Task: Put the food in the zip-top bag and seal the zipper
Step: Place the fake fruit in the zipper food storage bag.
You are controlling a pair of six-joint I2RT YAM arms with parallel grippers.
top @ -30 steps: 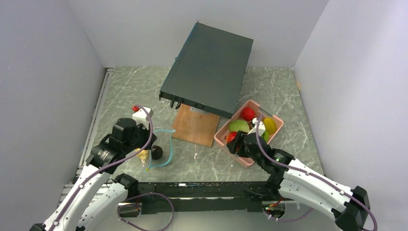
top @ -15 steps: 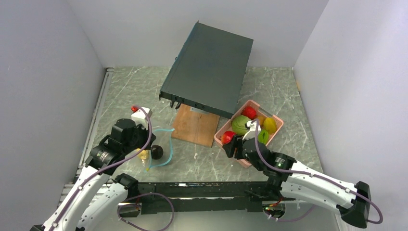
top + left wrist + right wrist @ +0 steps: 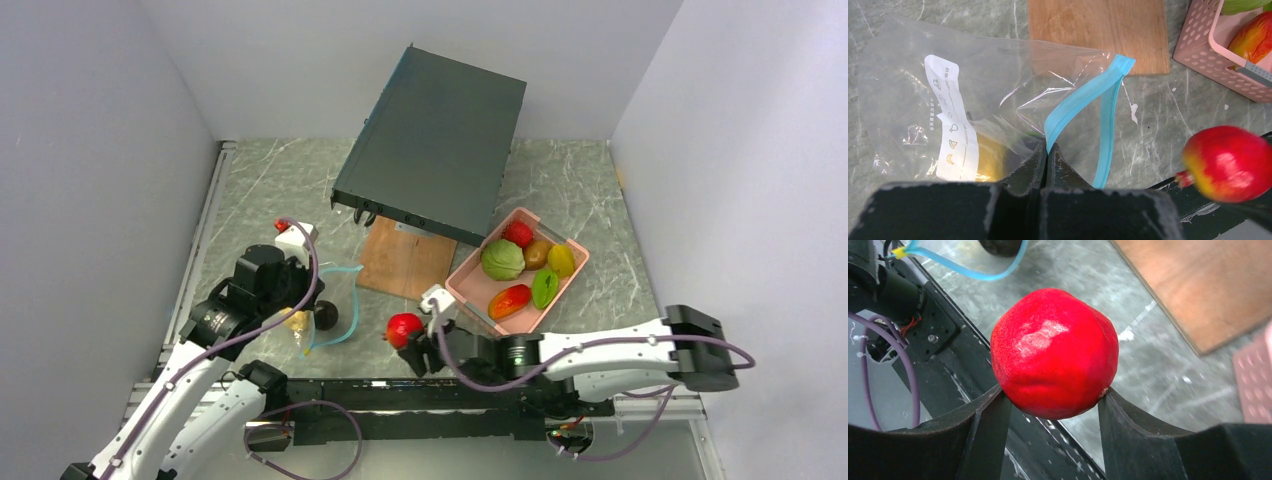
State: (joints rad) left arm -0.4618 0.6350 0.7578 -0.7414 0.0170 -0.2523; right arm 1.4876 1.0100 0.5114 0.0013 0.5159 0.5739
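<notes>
My right gripper (image 3: pixel 408 338) is shut on a red toy fruit (image 3: pixel 403 326), held above the table's near edge; in the right wrist view the fruit (image 3: pixel 1054 353) sits between both fingers. My left gripper (image 3: pixel 300 322) is shut on the teal zipper (image 3: pixel 1083 95) of the clear zip-top bag (image 3: pixel 983 100), holding its mouth open toward the right. A yellow food piece (image 3: pixel 990 160) and a dark one (image 3: pixel 325 316) are in the bag. The red fruit also shows at the right of the left wrist view (image 3: pixel 1228 162). Several more toy foods (image 3: pixel 503 260) lie in the pink tray (image 3: pixel 462 288).
A wooden board (image 3: pixel 405 260) lies between the bag and the tray. A dark flat box (image 3: pixel 435 140) leans over the board at the back. White walls close in both sides. The black base rail (image 3: pixel 420 395) runs along the near edge.
My right arm has lifted the red fruit out of the pink tray and swung it left toward the bag. My left gripper has kept its hold on the bag.
</notes>
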